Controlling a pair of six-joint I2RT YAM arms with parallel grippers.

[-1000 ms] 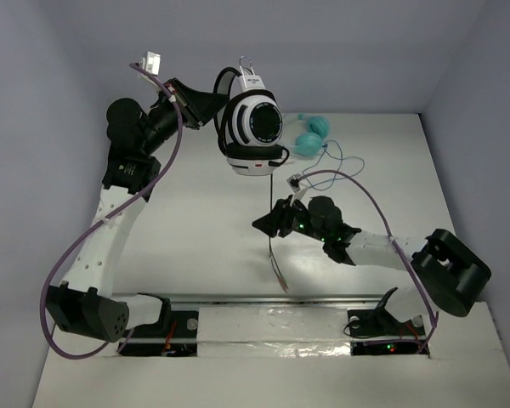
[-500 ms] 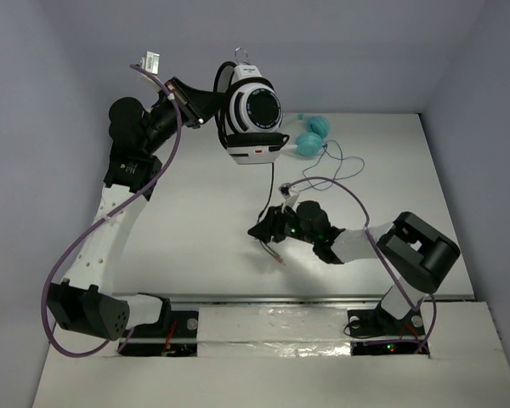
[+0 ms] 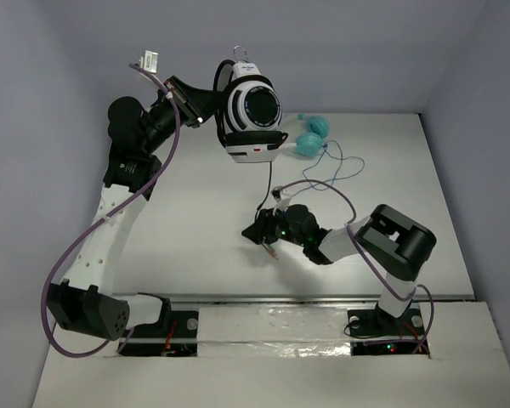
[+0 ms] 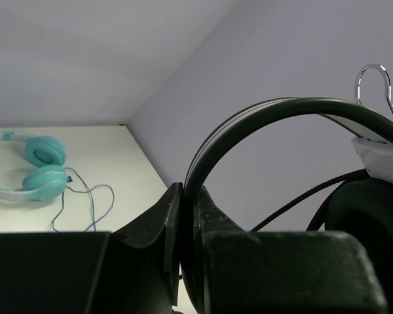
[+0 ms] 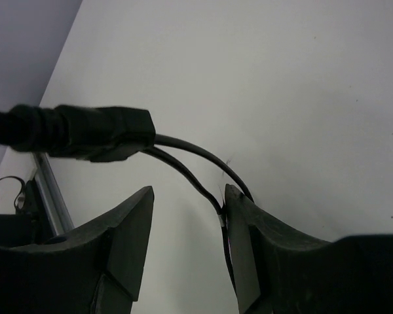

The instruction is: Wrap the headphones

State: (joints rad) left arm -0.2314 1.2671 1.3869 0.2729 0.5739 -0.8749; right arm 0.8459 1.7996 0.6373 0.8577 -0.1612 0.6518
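**Overhead and wrist views, read from the left of the frame.** At upper left, the left end effector (image 3: 211, 104) was clamped on the black headband of the headphones (image 3: 253, 110). It held them in the air above the bench (image 3: 178, 238), at upper centre. Compared with the earliest frame they had risen slightly and turned, and over the last half second they had not moved. The cable (image 3: 271, 183) hung from the lower earcup down to the centre of the frame.

There the right end effector (image 5: 188, 196) had its jaws apart, and thin black strands passed between them and lay against one finger. Whether they were pinched could not be told. This end effector had shifted left and lower in the frame as its arm folded back. The free tail below it, which earlier trailed toward lower centre, had become much shorter.

The slack seemed to have been gathered in, and turns already lay around the headphones, so the wrapping proper appeared well along. Teal headphones (image 3: 310, 136) lay apart on the bench at upper right.
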